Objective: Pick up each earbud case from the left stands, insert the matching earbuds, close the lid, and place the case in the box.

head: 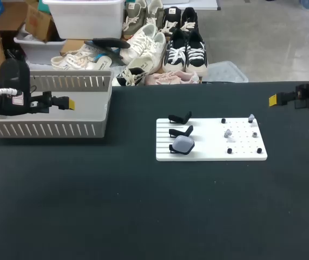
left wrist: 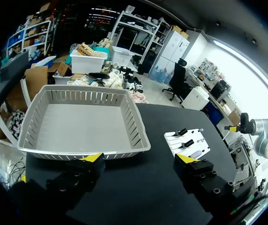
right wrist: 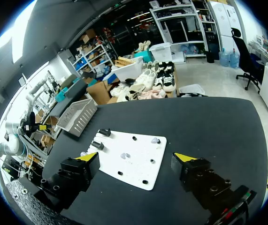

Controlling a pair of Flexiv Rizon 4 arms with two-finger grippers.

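A white board (head: pixel 208 147) lies mid-table. Three black stands line its left side. The two farther stands (head: pixel 180 117) are bare, and the nearest carries a grey-blue earbud case (head: pixel 184 144) with its lid shut. Small grey earbuds (head: pixel 228 132) and black pegs dot the board's right part. My left gripper (head: pixel 67 103) hangs open over the grey basket (head: pixel 46 129), far left of the board. My right gripper (head: pixel 273 99) is open near the table's far right edge. In the right wrist view the board (right wrist: pixel 134 164) lies ahead of the open right gripper (right wrist: pixel 136 159). Nothing is between either pair of fingers.
In the left wrist view the basket (left wrist: pixel 84 150) is empty just ahead of the left gripper (left wrist: pixel 140 161), with the board (left wrist: pixel 200 140) beyond to one side. Black tabletop (head: pixel 143 216) stretches in front of the board. Shoes lie past the table's far edge.
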